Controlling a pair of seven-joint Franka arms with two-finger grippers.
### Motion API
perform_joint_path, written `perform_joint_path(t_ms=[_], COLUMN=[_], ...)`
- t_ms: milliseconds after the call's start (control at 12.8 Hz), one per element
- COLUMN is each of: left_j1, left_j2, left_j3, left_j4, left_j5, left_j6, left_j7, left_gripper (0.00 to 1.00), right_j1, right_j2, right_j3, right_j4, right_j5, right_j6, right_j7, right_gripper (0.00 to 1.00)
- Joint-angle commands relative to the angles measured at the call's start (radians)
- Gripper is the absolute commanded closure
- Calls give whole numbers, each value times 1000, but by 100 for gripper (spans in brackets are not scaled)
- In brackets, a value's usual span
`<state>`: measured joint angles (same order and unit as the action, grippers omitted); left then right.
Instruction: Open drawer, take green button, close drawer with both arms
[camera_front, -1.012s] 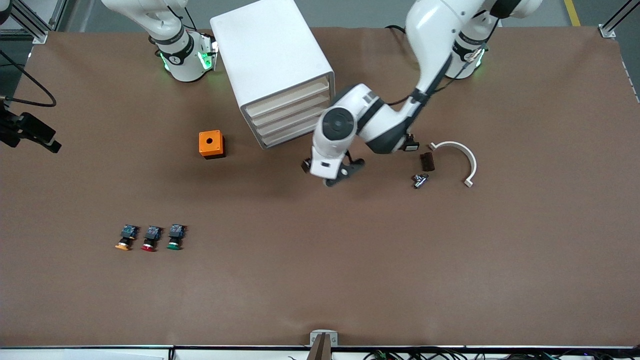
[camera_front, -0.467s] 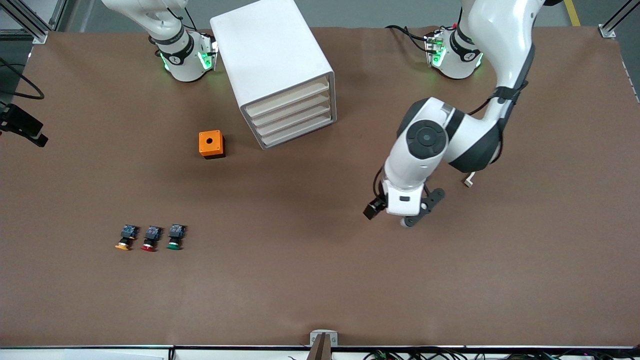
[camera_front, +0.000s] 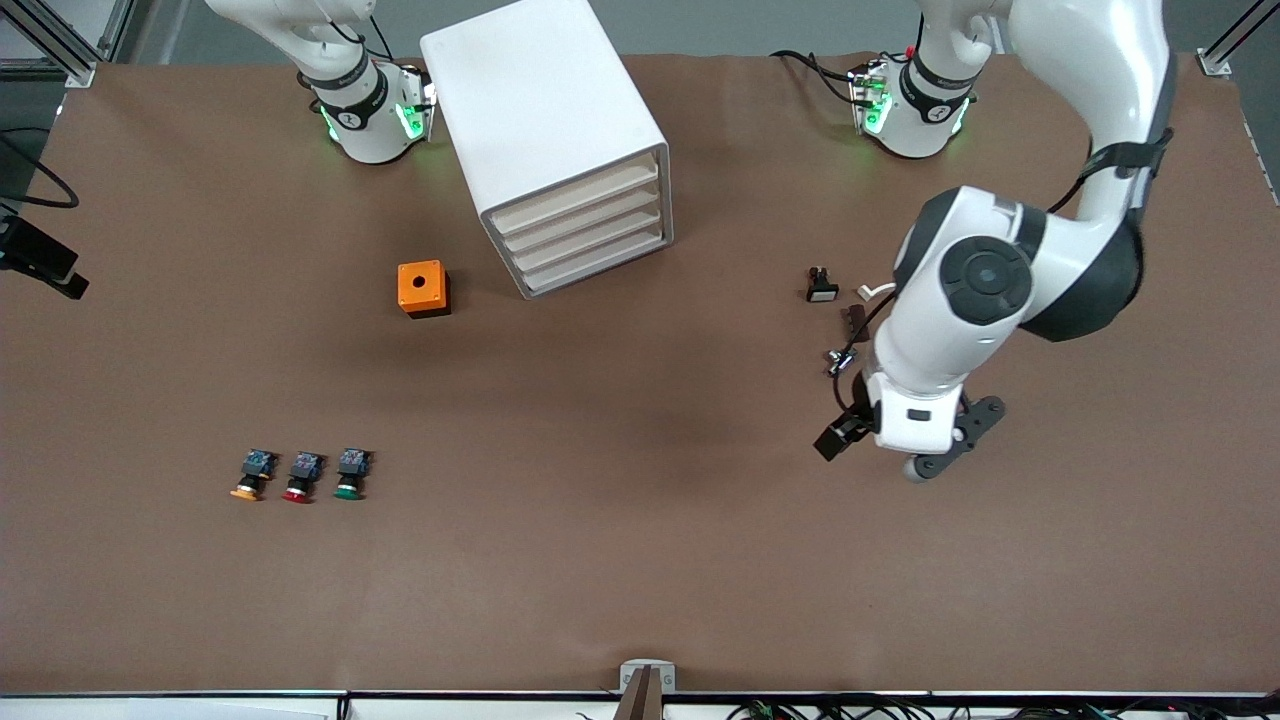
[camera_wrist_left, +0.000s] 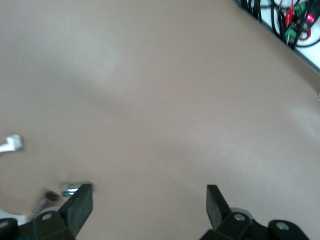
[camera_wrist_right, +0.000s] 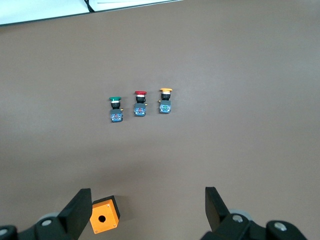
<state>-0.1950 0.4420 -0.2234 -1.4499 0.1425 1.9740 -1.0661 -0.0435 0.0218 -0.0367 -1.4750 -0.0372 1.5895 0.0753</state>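
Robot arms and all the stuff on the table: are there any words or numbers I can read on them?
None can be read.
Dark band on the right arm's base: small print, too small to read.
Dark band on the left arm's base: the same, too small to read.
White cabinet, orange box, three buttons: no writing shows.

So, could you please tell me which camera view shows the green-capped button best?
The right wrist view: the green-capped button lies in plain sight there, green cap, black body and blue block all distinct, beside the red-capped button. The front view shows it smaller, near the right arm's end of the table. The left wrist view shows none of it.
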Motion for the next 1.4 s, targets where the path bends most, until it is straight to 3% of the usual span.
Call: perform_joint_path(t_ms=[0, 467, 1090, 1246, 1324], left_j1=[54, 146, 210, 238, 236], left_j2=[-71, -196, -330, -370, -422], left_j3=[-8, -8, -16, 4, 33], left_j4=[-1, 19, 13, -9, -70], left_j5=[22, 19, -9, -58, -70], left_j6=[-76, -234, -406, -423, -419], left_j7=[104, 369, 553, 703, 771], left_gripper=[0, 0, 0, 0, 0], right_j1=[-26, -35, -36, -35, -35], right_j2=[7, -5, -26, -40, -40], right_j3=[24, 24, 24, 24, 24], right_j4=[27, 3, -41, -47, -47], right_j5=[-21, -6, 2, 13, 13], right_j6=[-22, -59, -39, -39, -42], right_j7=[8, 9, -3, -5, -5], right_gripper=[0, 0, 0, 0, 0])
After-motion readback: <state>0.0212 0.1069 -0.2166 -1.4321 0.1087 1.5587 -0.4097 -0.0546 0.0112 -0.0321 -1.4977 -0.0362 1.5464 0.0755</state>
